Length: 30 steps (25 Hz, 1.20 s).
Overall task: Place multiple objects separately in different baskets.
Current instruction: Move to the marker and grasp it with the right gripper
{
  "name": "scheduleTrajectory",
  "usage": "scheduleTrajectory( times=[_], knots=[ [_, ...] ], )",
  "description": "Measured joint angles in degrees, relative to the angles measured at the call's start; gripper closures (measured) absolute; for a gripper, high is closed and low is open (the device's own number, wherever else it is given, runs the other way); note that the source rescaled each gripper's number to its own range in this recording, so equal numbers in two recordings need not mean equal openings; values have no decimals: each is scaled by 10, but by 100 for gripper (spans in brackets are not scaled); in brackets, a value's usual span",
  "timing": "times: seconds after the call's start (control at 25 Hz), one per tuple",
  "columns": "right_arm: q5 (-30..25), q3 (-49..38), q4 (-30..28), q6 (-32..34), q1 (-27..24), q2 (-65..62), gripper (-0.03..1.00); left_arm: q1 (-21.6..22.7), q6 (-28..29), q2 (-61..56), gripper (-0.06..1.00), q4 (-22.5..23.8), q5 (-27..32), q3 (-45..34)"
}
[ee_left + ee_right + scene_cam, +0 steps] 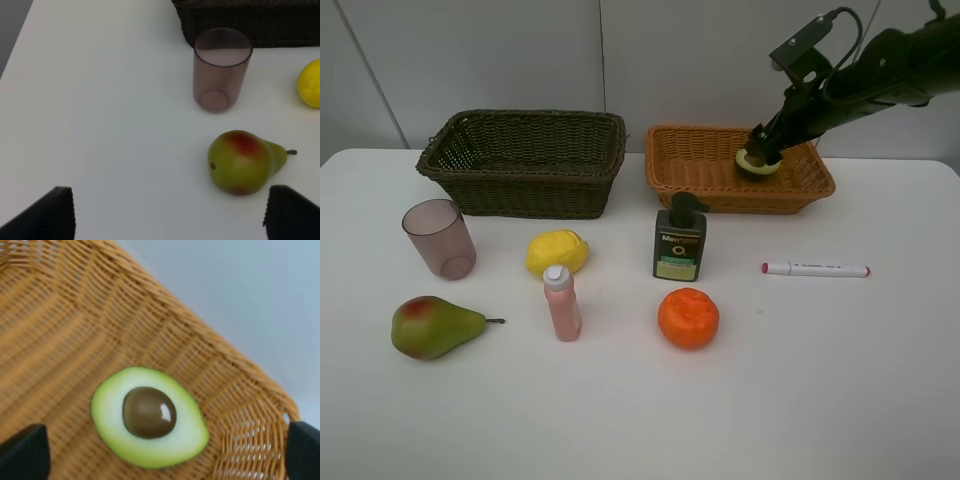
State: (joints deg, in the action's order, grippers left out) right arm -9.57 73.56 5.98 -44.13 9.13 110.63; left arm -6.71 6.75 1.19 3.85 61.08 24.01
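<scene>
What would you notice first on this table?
The black right pincer hangs open above a green avocado half lying in the orange-tan woven basket at the back right. On the white table, a bright round orange sits near the middle and a green-red pear front left.

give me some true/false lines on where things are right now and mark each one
1. The avocado half lies in the orange-tan basket. True.
2. The dark brown basket holds the lemon. False: the lemon sits on the table in front of that basket.
3. The right gripper is shut on the avocado half. False: its jaws stand open, wide of the avocado half.
4. In the high view, the white marker lies flat to the right of the dark pump bottle. True.
5. The pinkish cup lies on its side. False: the pinkish cup stands upright, mouth up.
</scene>
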Motion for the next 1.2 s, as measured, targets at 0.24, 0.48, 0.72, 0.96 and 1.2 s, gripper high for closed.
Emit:
scheduleTrajectory(
  times=[0.24, 0.48, 0.72, 0.96, 1.2],
  knots=[
    [-129, 0, -21, 0, 0, -55, -2, 0, 0, 0, -5, 0, 0, 0],
    [-281, 0, -102, 0, 0, -77, -2, 0, 0, 0, -5, 0, 0, 0],
    [-328, -21, -127, 0, 0, -77, -2, 0, 0, 0, -5, 0, 0, 0],
    [-285, -98, -143, 0, 0, -77, -2, 0, 0, 0, -5, 0, 0, 0],
    [-227, -161, -155, 0, 0, -77, -2, 0, 0, 0, -5, 0, 0, 0]
  ],
)
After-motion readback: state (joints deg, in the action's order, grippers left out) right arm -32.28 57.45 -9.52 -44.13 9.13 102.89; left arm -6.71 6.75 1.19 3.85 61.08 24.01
